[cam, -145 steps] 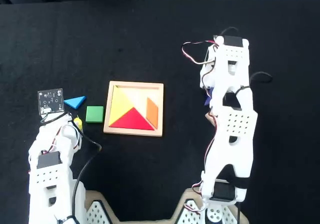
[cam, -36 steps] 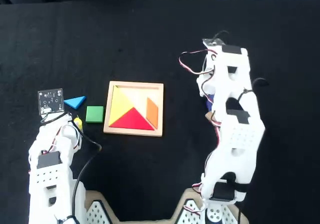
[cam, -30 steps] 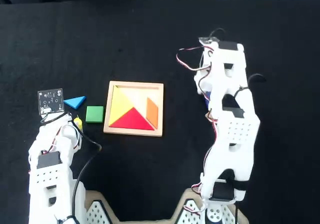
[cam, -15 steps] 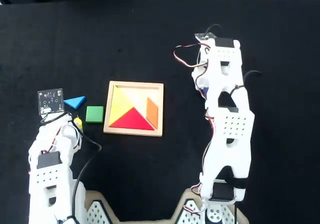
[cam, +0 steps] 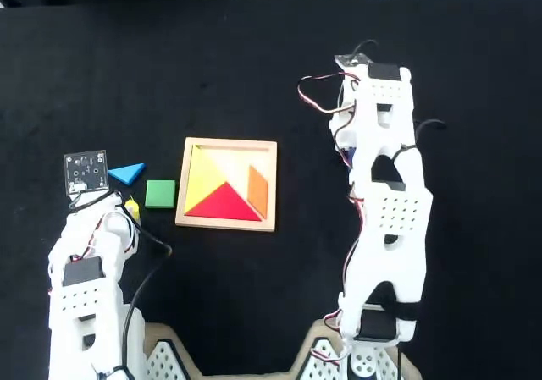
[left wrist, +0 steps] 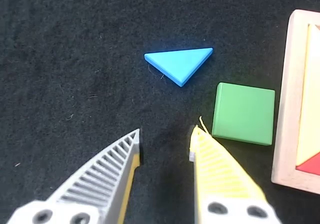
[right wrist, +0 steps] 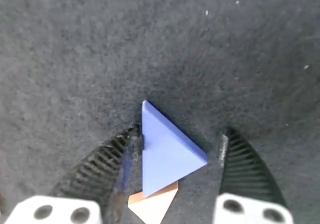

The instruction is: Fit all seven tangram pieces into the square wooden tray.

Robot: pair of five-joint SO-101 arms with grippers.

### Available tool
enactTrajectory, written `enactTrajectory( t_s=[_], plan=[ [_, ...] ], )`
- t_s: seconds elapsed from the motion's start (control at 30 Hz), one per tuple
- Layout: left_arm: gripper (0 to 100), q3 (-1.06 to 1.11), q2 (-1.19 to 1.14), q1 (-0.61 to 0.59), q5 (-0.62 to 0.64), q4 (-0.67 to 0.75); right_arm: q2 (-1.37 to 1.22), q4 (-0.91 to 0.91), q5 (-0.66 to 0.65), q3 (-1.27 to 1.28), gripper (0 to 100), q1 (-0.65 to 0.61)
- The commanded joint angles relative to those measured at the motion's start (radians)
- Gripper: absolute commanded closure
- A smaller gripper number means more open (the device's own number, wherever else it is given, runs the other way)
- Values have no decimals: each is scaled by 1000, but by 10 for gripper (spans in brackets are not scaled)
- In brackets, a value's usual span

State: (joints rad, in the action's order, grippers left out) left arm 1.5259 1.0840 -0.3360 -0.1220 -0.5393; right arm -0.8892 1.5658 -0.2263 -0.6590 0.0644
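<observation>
The square wooden tray (cam: pixel 226 219) holds a yellow triangle (cam: pixel 203 184), a red triangle (cam: pixel 224 204) and an orange piece (cam: pixel 258 190). To its left lie a green square (cam: pixel 160 194) (left wrist: pixel 244 113) and a blue triangle (cam: pixel 127 173) (left wrist: pixel 180 63). My left gripper (left wrist: pixel 166 132) stands open just short of both, with nothing in it. My right gripper (right wrist: pixel 181 131) is open, low over the cloth to the right of the tray. It straddles a violet-blue triangle (right wrist: pixel 167 151) that lies partly on a pale orange piece (right wrist: pixel 152 206). One finger (right wrist: pixel 120 154) is at the triangle's edge.
The table is covered in black cloth. The right arm (cam: pixel 385 194) stretches over the table to the right of the tray. The left arm (cam: pixel 85 261) stays near the front left. The tray's rim (left wrist: pixel 295 94) lies beside the green square.
The right arm has swung slightly to the left and farther out over the violet-blue triangle. The left arm and the pieces by it are unmoved.
</observation>
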Motion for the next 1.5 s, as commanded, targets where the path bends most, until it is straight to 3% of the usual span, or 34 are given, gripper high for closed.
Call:
enactTrajectory(
  t_s=[0.0, 0.2, 0.37, 0.83, 1.47],
  plan=[
    [829, -12, 14, 15, -5, 18, -5, 3, -5, -30, 776, -17],
    [829, -12, 14, 15, -5, 18, -2, 54, -5, -44, 770, -18],
    [829, -12, 14, 15, -5, 18, -4, 140, -3, -105, 672, -9],
    [829, -12, 14, 15, -5, 18, -10, 141, -11, -79, 685, -17],
    [829, -12, 14, 15, -5, 18, -10, 94, -12, -71, 843, -12]
  ],
)
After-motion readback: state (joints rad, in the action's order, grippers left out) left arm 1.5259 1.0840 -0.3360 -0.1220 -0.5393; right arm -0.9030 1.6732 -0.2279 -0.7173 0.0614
